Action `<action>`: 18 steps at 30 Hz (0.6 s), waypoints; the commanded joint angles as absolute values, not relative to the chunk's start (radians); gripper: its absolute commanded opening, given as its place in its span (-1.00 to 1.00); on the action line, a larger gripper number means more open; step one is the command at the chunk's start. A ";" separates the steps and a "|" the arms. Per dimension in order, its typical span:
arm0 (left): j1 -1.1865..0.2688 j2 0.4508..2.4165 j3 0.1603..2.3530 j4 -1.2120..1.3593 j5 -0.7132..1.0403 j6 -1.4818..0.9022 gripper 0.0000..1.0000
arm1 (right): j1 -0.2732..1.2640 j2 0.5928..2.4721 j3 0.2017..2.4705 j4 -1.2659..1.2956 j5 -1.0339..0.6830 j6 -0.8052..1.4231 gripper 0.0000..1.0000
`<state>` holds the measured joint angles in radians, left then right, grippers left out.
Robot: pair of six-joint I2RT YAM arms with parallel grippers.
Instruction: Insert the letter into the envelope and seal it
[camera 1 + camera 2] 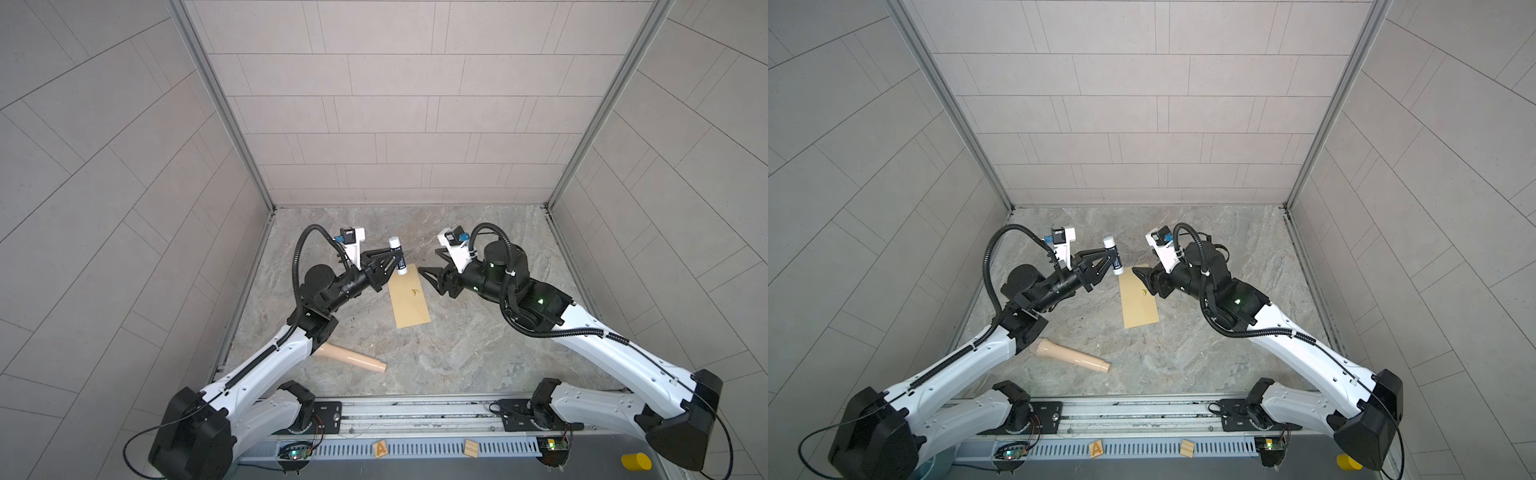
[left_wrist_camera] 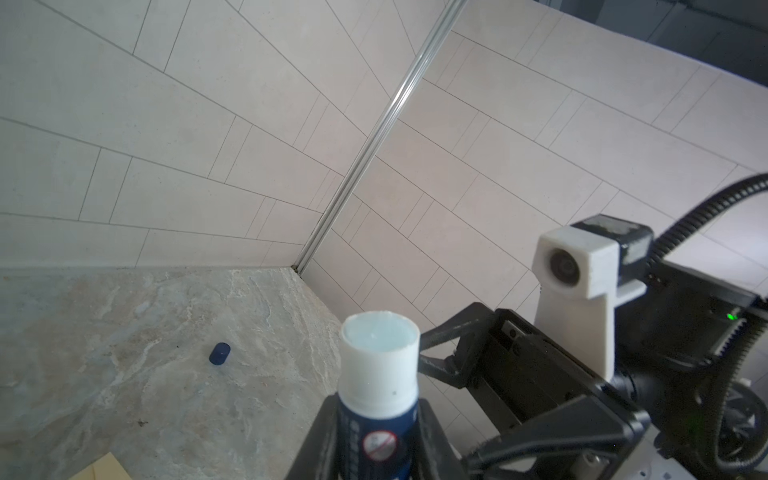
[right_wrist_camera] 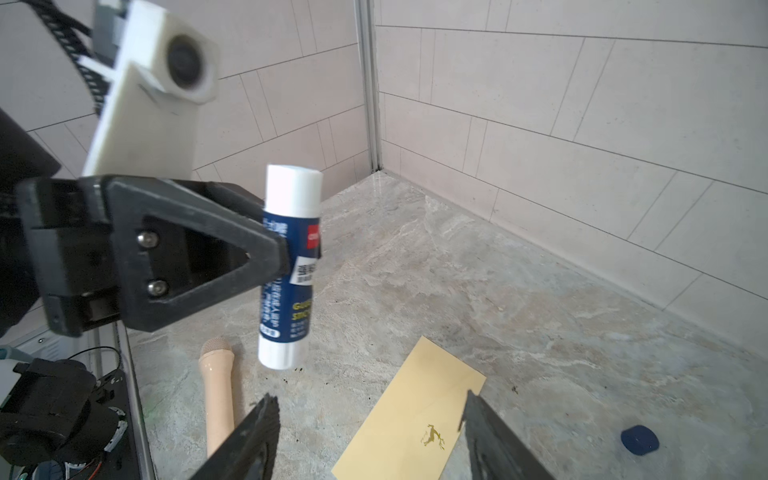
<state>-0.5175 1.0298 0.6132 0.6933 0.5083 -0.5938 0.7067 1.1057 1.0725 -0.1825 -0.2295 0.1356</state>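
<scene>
The tan envelope [image 1: 409,297] [image 1: 1138,297] lies flat on the marble floor between the two arms, its small deer mark facing up. The letter shows in no view. My left gripper [image 1: 395,259] [image 2: 378,415] is shut on an uncapped blue-and-white glue stick [image 1: 397,255] [image 3: 291,266]. It holds the stick upright above the envelope's far end. My right gripper [image 1: 428,259] [image 3: 370,399] stands open with nothing between its fingers, hovering just right of the envelope's [image 3: 415,415] far part.
The glue stick's dark blue cap [image 2: 219,353] [image 3: 640,439] lies on the floor near the back right. A beige tapered handle [image 1: 353,357] lies at the front left beside the left arm. Tiled walls close in three sides. Two wooden blocks [image 1: 380,449] sit on the front rail.
</scene>
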 commanded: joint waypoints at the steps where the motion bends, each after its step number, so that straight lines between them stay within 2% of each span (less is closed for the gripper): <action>1: -0.520 0.989 0.579 0.731 0.541 -0.386 -1.00 | 0.679 1.089 1.105 -0.273 -0.255 0.135 0.42; 11: -0.565 1.018 0.457 0.901 0.563 -0.094 -1.00 | 0.588 1.117 1.147 -0.388 -0.218 0.140 0.44; 18: -0.636 1.048 0.411 0.901 0.478 0.115 -1.00 | 0.503 1.186 1.194 -0.481 -0.193 0.161 0.48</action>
